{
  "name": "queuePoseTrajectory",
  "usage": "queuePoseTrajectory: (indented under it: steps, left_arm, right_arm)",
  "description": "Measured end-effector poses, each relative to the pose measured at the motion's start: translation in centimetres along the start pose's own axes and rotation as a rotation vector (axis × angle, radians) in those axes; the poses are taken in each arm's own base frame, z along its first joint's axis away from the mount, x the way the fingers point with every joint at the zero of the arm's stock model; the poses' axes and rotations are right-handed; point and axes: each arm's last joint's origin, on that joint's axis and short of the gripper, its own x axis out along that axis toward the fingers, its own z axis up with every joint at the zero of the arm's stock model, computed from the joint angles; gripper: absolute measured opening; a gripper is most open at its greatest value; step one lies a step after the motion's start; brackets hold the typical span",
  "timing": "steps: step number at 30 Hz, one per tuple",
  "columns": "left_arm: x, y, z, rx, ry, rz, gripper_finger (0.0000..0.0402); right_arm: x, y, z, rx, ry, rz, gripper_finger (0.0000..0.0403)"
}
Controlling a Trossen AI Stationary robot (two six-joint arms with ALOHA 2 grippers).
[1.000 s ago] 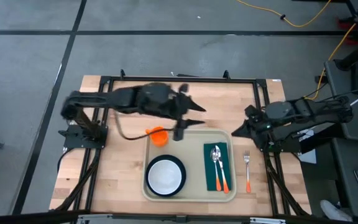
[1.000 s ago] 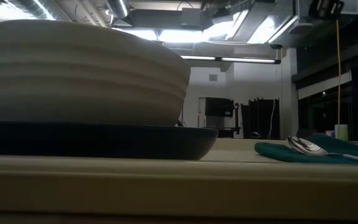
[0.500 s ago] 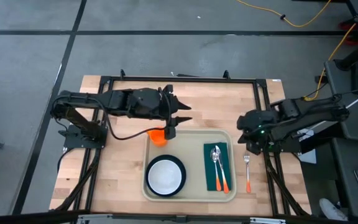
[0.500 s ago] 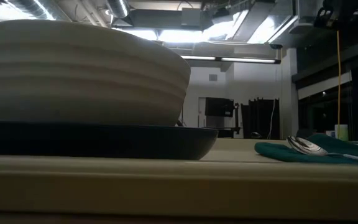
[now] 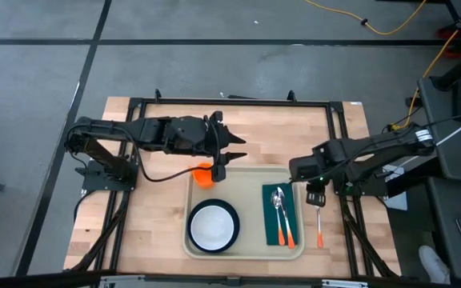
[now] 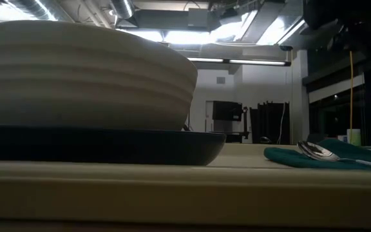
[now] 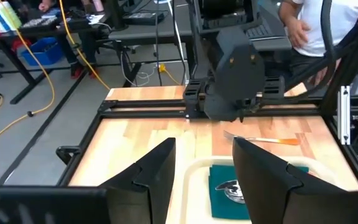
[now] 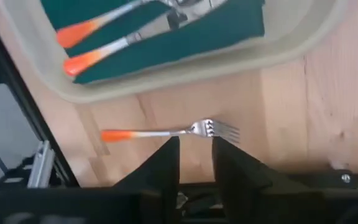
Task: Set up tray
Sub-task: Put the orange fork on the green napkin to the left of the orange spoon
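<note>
The tray [image 5: 245, 240] lies low centre on the worktop [image 5: 158, 232]. The right gripper [image 5: 316, 197] hovers over the fork [image 5: 318, 220] just off the tray's right rim, fingers slightly parted, holding nothing. The left gripper [image 5: 221, 164], fingers apart and empty, sits at the tray's upper-left edge beside an orange cup [image 5: 204, 174].

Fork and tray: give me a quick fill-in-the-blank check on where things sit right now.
1. The fork lies on the bare ____, outside the tray.
2. The spoon rests on a green ____.
3. The white bowl sits on the dark ____.
4. The ____ gripper hovers over the fork's tines.

Missing words: table; napkin; plate; right
</note>
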Motion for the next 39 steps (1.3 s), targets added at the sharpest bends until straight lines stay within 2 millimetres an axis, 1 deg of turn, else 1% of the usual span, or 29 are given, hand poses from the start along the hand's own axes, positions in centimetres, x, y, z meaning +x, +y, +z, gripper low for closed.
queuePoseTrajectory:
  steps: [3, 8, 10, 13, 16, 18, 20, 25, 27, 30, 33, 39]
  left_arm:
    - [0.0, 0.0, -0.1, 0.001, 0.006, -0.001, 0.0153]
    - [-0.1, -0.2, -0.2, -0.001, 0.022, -0.006, 0.0152]
    - [-0.1, -0.2, -0.2, -0.001, 0.023, -0.007, 0.0151]
    - [-0.1, -0.2, -0.2, -0.001, 0.023, -0.007, 0.015]
    - [-0.2, -0.2, -0.2, -0.001, 0.021, -0.007, 0.015]
    - [-0.4, -0.1, 0.0, -0.004, 0.013, -0.014, 0.015]
    - [-0.8, 0.0, 0.1, -0.005, 0.008, -0.016, 0.015]
    - [-2.0, 0.0, 0.4, -0.029, -0.009, -0.024, 0.015]
    - [-2.7, 0.0, 0.5, -0.029, -0.01, -0.031, 0.015]
    - [-3.4, -0.1, 0.6, -0.026, -0.013, -0.041, 0.015]
    - [-3.8, -0.2, 0.6, -0.016, -0.012, -0.045, 0.015]
    - [-4.0, -0.3, 0.5, -0.002, 0.004, -0.05, 0.015]
  right_arm:
    - [0.6, 0.0, 0.4, 0.032, 0.046, -0.023, 0.0108]
    - [1.4, 0.1, 0.8, 0.219, 0.095, -0.049, 0.0115]
    - [1.6, 0.2, 1.1, 0.262, 0.097, -0.053, 0.0115]
    - [1.9, 0.2, 1.3, 0.281, 0.088, -0.074, 0.0115]
    - [2.1, 0.3, 1.7, 0.263, 0.071, -0.066, 0.0115]
    - [2.8, 0.2, 1.8, 0.25, 0.057, -0.056, 0.0115]
    - [3.8, -0.1, 1.7, 0.274, 0.075, -0.057, 0.0115]
    - [5.8, -1.0, 0.8, 0.399, 0.137, -0.104, 0.0115]
    - [6.2, -1.3, 0.5, 0.406, 0.149, -0.112, 0.0115]
    - [6.6, -1.3, 0.5, 0.412, 0.152, -0.079, 0.0115]
    - [6.8, -1.2, 0.5, 0.429, 0.165, -0.042, 0.0115]
    - [7.7, -1.8, -0.2, 0.406, 0.215, -0.07, 0.0115]
